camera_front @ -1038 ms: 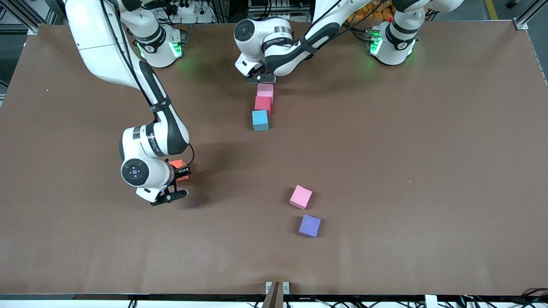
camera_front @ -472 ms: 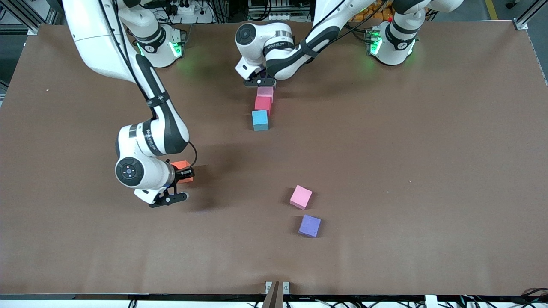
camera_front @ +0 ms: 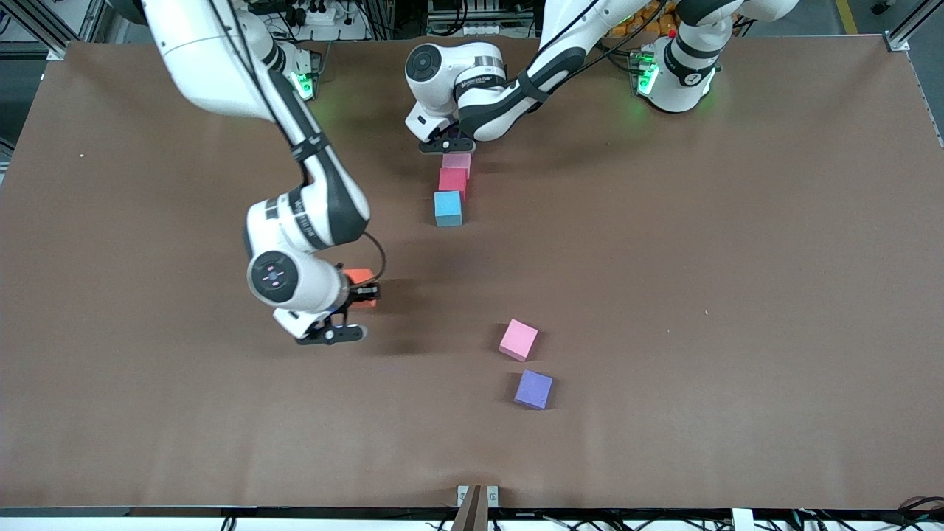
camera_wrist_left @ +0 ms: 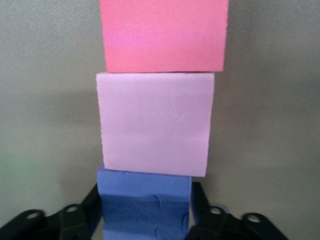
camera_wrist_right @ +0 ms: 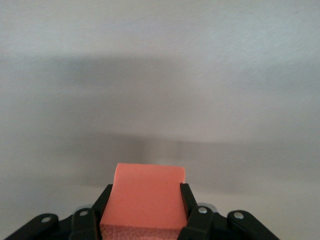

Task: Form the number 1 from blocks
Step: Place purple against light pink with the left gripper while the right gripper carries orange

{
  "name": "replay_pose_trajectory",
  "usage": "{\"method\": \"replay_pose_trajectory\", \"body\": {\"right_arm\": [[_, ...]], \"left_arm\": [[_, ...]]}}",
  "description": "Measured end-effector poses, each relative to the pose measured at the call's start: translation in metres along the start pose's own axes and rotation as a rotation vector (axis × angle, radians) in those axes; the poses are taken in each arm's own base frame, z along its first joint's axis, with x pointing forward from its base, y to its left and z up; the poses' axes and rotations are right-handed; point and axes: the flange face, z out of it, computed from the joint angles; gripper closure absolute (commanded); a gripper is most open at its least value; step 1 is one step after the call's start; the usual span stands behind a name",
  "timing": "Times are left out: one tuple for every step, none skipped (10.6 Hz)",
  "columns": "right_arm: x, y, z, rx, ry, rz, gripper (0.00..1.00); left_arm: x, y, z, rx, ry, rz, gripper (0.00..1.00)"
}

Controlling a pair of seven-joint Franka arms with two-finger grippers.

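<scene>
Brown table (camera_front: 737, 258): block row (camera_front: 450, 184), pink block (camera_front: 518, 340), purple block (camera_front: 533, 389).

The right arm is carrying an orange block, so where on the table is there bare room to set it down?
Bare table runs from the light blue block down to the loose pink block and purple block. It is crowded where the left end effector sits at the column's top. The right end effector holds the orange block.

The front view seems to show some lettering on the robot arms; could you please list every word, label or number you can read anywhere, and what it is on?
Right arm's forearm band: a line of lettering, too small to read.
Left arm's forearm band: a line of lettering, too small to read.
Blocks, including the orange block in the right gripper and the blue block between the left gripper's fingers: no text.
Table: no text.
</scene>
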Motion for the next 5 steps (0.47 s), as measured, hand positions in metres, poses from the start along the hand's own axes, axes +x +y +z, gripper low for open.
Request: {"method": "replay_pose_trajectory", "body": {"right_arm": [[-0.005, -0.013, 0.003, -0.003, -0.003, 0.021, 1.00], [-0.010, -0.022, 0.006, -0.007, -0.006, 0.038, 1.00], [-0.012, -0.028, 0.009, -0.010, -0.010, 0.051, 1.00], [-0.013, -0.030, 0.010, -0.011, -0.011, 0.060, 1.00], [-0.013, -0.030, 0.010, -0.011, -0.011, 0.061, 1.00]], "left_arm": [[0.000, 0.001, -0.001, -0.002, 0.001, 0.000, 0.00], [0.000, 0.002, -0.002, -0.005, 0.002, -0.001, 0.00], [0.001, 0.002, -0.003, -0.004, 0.003, -0.002, 0.00], [0.000, 0.000, -0.004, 0.015, 0.002, 0.000, 0.00], [-0.005, -0.003, -0.005, 0.049, -0.001, 0.006, 0.00]]}}
